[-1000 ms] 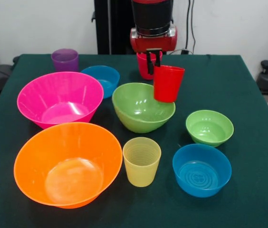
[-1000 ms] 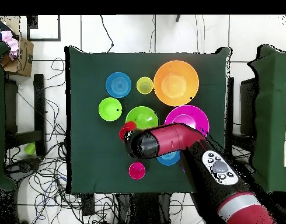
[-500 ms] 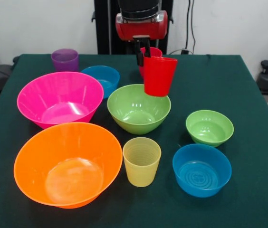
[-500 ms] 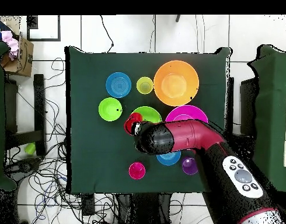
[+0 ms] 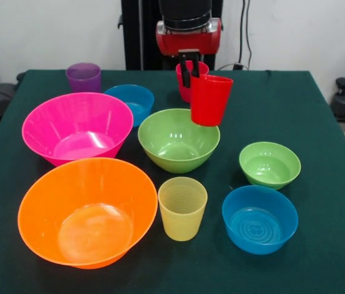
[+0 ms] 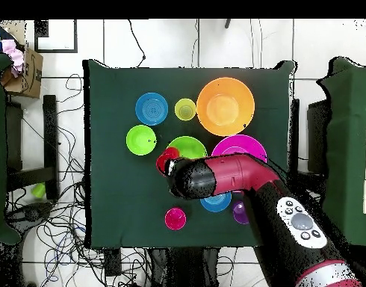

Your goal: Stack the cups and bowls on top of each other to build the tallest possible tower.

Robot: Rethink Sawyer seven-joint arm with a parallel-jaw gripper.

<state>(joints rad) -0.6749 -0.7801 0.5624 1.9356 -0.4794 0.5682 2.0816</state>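
Note:
My gripper (image 5: 190, 72) is shut on the rim of the bright red cup (image 5: 209, 101) and holds it in the air, upright, above the right rim of the medium lime green bowl (image 5: 178, 139). In the overhead view the red cup (image 6: 167, 159) shows just beside that bowl (image 6: 187, 146), with the arm over part of it. The pinkish-red cup (image 5: 183, 89) stands behind, partly hidden by the gripper. The hot pink bowl (image 5: 77, 127), orange bowl (image 5: 87, 211), yellow cup (image 5: 182, 207) and purple cup (image 5: 84, 77) stand apart on the table. No pieces are nested.
A small lime green bowl (image 5: 270, 164) and a blue bowl (image 5: 260, 218) stand at the front right. A second blue bowl (image 5: 129, 99) stands behind the hot pink bowl. The green table (image 5: 319, 122) has dark chairs and cables around it.
The gripper with the bright red cup has shifted slightly to the right in the front view. Nothing else has moved.

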